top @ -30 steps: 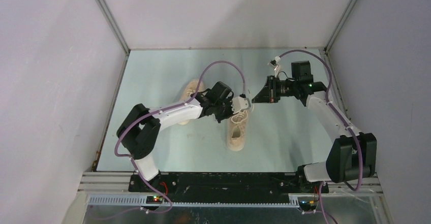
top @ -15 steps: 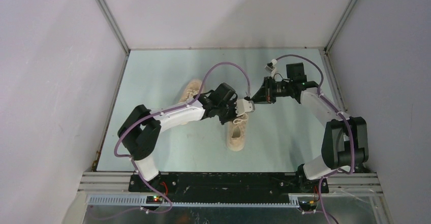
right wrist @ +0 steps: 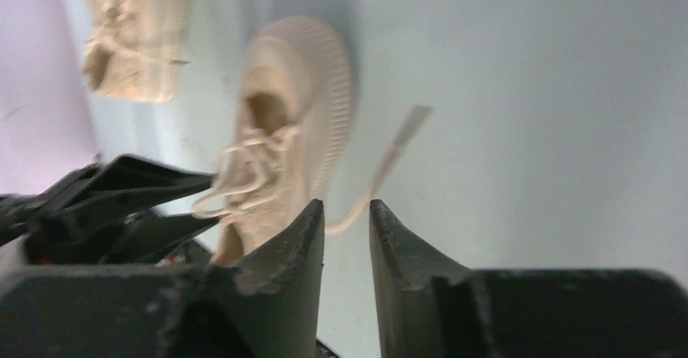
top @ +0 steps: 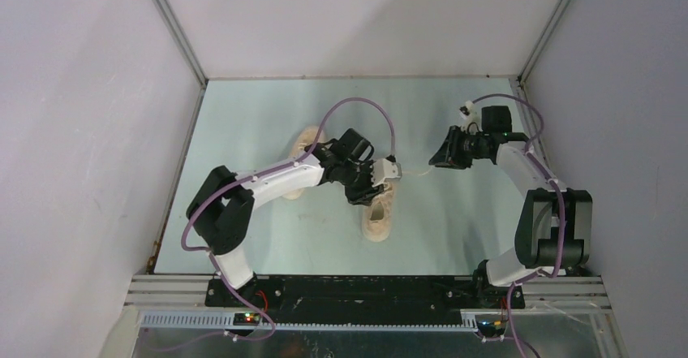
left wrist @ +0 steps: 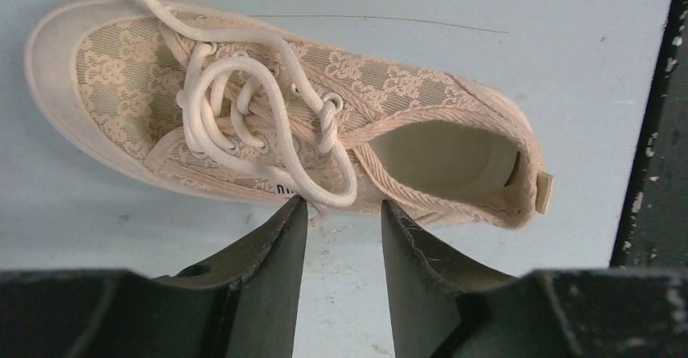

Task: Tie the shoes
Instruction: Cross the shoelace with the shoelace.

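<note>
Two shoes on the table (top: 243, 114), so going left to right. Furthest left is the spare shoe (top: 307, 140), mostly tucked under the left arm and not in play right now.

Next, the left gripper (left wrist: 343, 206) hangs over the laced end of the middle shoe (left wrist: 406, 106). Its jaws are open a little with nothing between them. The lace loop (left wrist: 347, 197) flopped over the shoe's side sits right at the fingertips, basically touching. That's the relation that matters imo: the loop is straight ahead of those jaws, while the shoe's long axis runs crosswise to them. From overhead that shoe runs near-to-far, toe toward the back wall, heel and opening toward the arm bases.

Then the loose lace (top: 415, 170) leaves the shoe and stretches rightward to the right gripper (top: 436, 161), which is well off to the shoe's right. Its wrist view is blurry: there's a slim gap between the jaws and the lace ends right at one finger, so can't tell if it's pinched or just lying there. Left arm is clearly nearer the loop, so my guess is that's the one to grab it.
</note>
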`<state>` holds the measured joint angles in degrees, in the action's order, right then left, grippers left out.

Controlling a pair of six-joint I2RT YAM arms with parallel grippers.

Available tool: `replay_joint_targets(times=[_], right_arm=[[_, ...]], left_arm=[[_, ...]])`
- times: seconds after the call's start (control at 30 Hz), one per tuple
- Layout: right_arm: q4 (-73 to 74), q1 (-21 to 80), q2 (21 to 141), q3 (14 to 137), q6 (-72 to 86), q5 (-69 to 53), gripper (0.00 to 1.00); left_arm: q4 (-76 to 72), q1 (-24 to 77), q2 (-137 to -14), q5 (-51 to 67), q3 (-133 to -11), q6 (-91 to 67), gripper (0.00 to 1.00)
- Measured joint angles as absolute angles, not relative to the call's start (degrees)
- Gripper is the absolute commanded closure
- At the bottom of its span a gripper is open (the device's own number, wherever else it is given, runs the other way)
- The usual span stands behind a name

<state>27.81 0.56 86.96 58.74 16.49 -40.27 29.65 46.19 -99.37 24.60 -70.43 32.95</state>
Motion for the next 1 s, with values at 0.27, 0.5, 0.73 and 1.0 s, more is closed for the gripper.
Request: replay_joint_targets(times=[0.27, 0.5, 0.73, 1.0], right_arm=[[28.95, -0.51, 87.74, 58.43, 15.86, -34.22, 0.64], [28.29, 4.67, 91.46, 58.43, 14.72, -36.49, 0.64], [28.40, 11.38, 99.39, 61.32, 14.48, -41.95, 0.71], [28.64, 16.49, 104.05, 64.77, 14.55, -44.99, 0.73]], left_arm=[[28.75, 44.47, -100.29, 27.00, -74.02, 25.30, 0.53], [26.68, 44.10, -104.60, 27.22, -78.76, 17.93, 0.56], [27.05, 44.05, -104.97, 26.87, -78.28, 16.88, 0.52], [27.11, 43.31, -101.45, 24.47, -74.35, 16.29, 0.48]])
